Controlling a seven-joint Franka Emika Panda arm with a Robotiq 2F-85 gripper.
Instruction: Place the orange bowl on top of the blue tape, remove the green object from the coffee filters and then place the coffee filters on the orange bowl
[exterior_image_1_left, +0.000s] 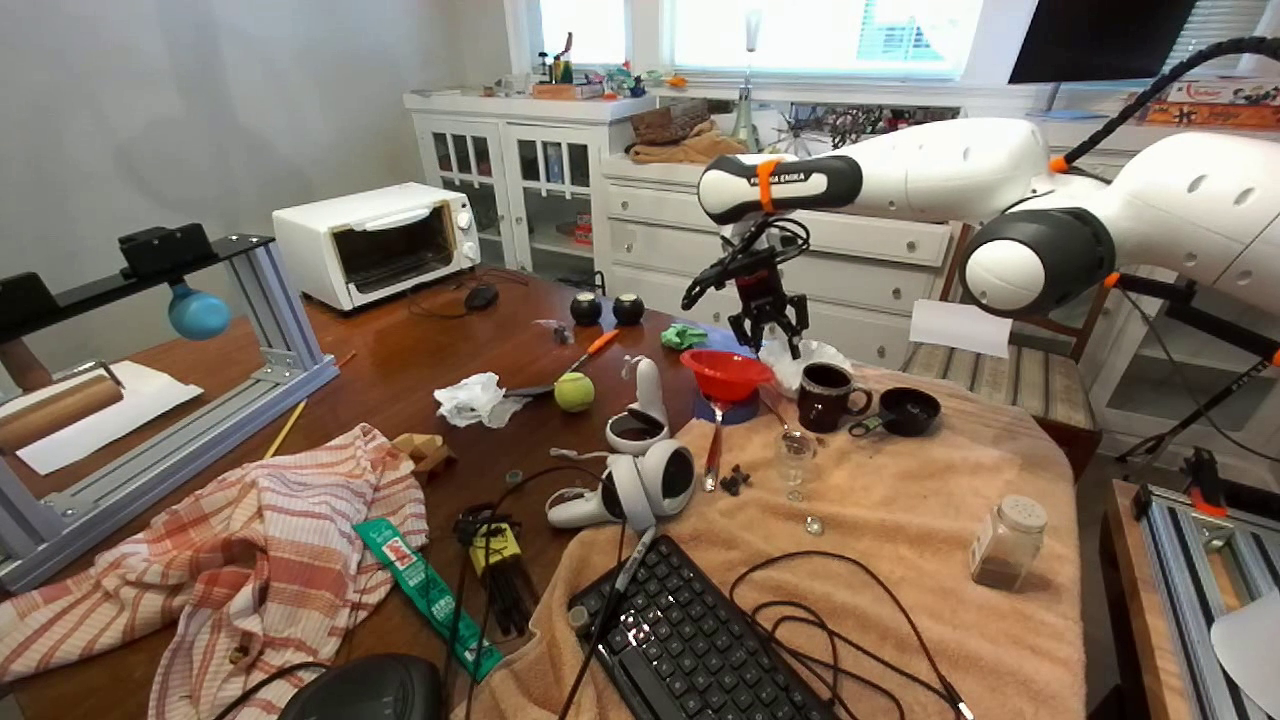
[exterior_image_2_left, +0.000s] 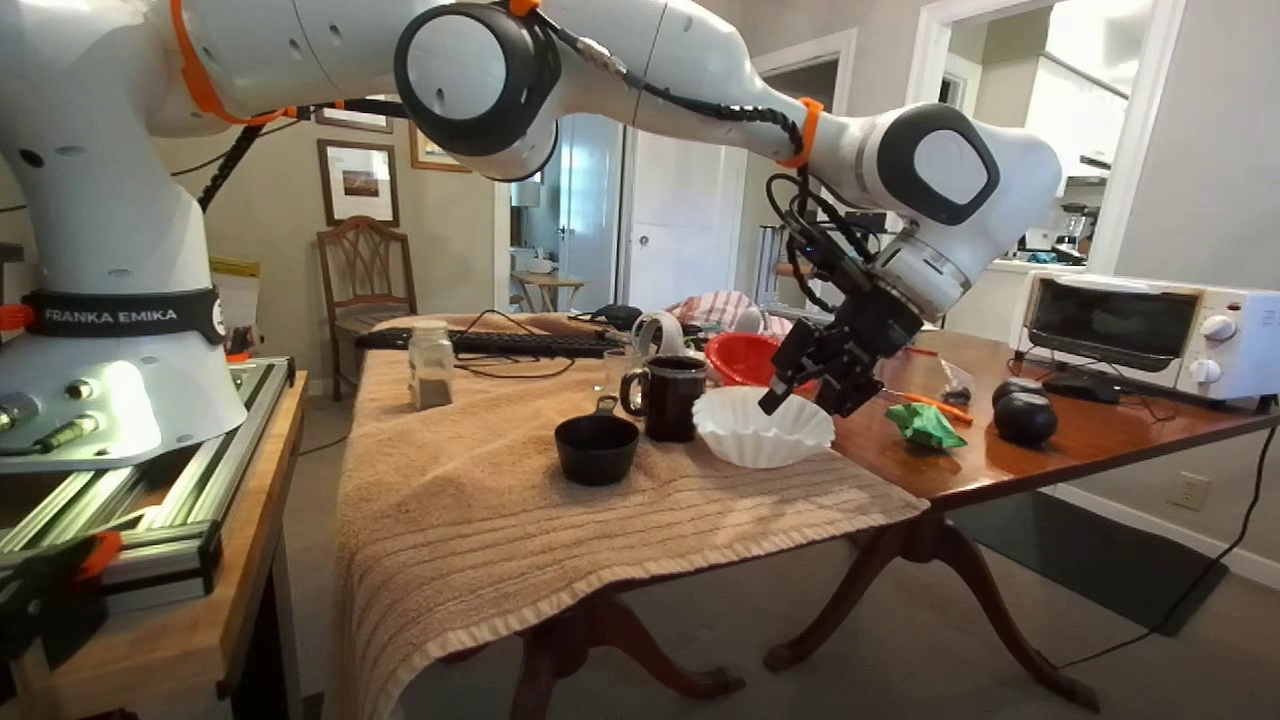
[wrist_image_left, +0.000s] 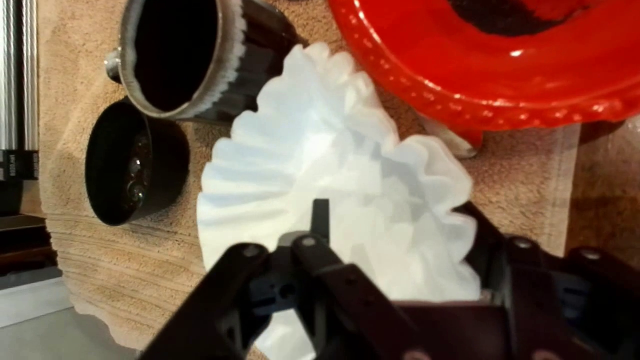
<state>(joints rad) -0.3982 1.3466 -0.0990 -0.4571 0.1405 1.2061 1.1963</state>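
Job, I'm guessing: picking up the coffee filters (wrist_image_left: 345, 185), sitting on the towel (exterior_image_2_left: 480, 450) beside the orange bowl (exterior_image_1_left: 727, 381) | fingers (wrist_image_left: 320, 220): standing apart, filters' side running between | best: squeezing softly, lifting slowly, not crushing

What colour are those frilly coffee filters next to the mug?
The coffee filters are white; the wrist view shows them best.

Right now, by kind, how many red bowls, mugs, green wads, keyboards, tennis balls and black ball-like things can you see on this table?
Red bowl: 1
Mug: 1
Green wad: 1
Keyboard: 1
Tennis ball: 1
Black ball-like things: 2
Total: 7
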